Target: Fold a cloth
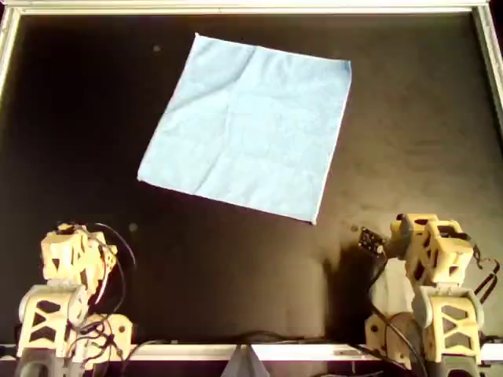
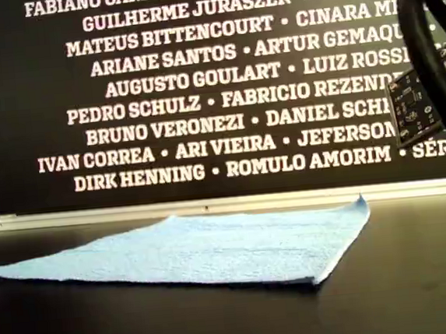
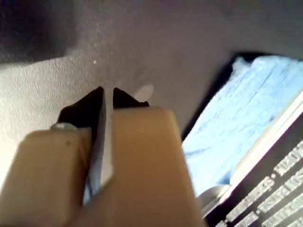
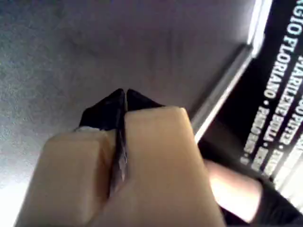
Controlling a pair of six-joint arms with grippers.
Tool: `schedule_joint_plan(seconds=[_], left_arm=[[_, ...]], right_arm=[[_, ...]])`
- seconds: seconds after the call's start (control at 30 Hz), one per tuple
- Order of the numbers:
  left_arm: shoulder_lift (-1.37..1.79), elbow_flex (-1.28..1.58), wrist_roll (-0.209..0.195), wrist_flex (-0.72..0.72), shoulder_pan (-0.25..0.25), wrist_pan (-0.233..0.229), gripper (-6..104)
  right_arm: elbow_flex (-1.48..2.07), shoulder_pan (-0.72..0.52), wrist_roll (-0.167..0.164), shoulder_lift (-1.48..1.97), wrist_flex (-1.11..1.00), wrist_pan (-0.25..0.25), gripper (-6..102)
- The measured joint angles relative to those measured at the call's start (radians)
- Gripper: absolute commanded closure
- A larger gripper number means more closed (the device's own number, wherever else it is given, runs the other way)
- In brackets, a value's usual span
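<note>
The light blue cloth (image 1: 247, 126) lies flat and spread open on the black table, turned at a slight angle, toward the far side. It also shows in the exterior view (image 2: 215, 250) and at the edge of the first wrist view (image 3: 236, 123). My first gripper (image 3: 108, 92) is shut on nothing, jaws almost touching, over bare table apart from the cloth. My second gripper (image 4: 125, 92) is shut and empty over bare table; no cloth shows in its view. Two tan arms (image 1: 75, 259) (image 1: 432, 247) sit at the near edge; the wrist views do not show which is which.
A metal rail (image 1: 251, 8) frames the table's far edge and sides. A dark wall with white names (image 2: 201, 98) stands behind it. A small circuit board (image 2: 415, 107) and a black cable (image 2: 423, 40) hang at the exterior view's right.
</note>
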Motion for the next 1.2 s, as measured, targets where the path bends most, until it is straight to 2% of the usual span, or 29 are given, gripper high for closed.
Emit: schedule_joint_plan(seconds=[0.23,0.3,0.4,0.53,0.63,0.73,0.9,0.97,1.1,1.2], left_arm=[[0.000,0.000,0.005,-0.006,0.000,0.002,90],[0.000,0.000,0.005,-0.028,0.000,0.002,84],[0.000,0.000,0.005,-0.117,0.000,0.002,68],[0.000,0.000,0.002,-0.275,0.000,0.002,46],[0.000,0.000,0.005,-0.342,0.000,0.002,35],[0.000,0.000,0.000,-0.359,0.000,0.002,30],[0.000,0.000,0.006,-0.359,0.000,0.002,29],[0.000,0.000,0.009,-0.359,0.000,0.002,29],[-0.043,0.000,0.009,-0.359,-0.002,0.002,29],[-0.169,0.000,0.009,-0.359,-0.048,0.002,29]], right_arm=[[0.000,0.000,0.002,0.000,0.000,0.000,94],[0.000,0.000,0.002,0.000,-0.009,0.000,89],[0.000,0.000,0.002,0.000,-0.063,0.000,77],[0.000,0.005,0.009,0.000,-0.189,-0.002,60],[0.000,0.006,0.003,0.000,-0.305,-0.002,53],[0.000,0.006,0.008,0.000,-0.360,-0.002,48],[-0.002,0.008,-0.003,0.000,-0.373,-0.006,48],[-0.011,0.040,-0.003,-0.005,-0.373,-0.029,49],[-0.043,0.106,0.002,-0.034,-0.373,-0.137,49],[-0.064,0.109,0.003,-0.115,-0.374,-0.204,49]])
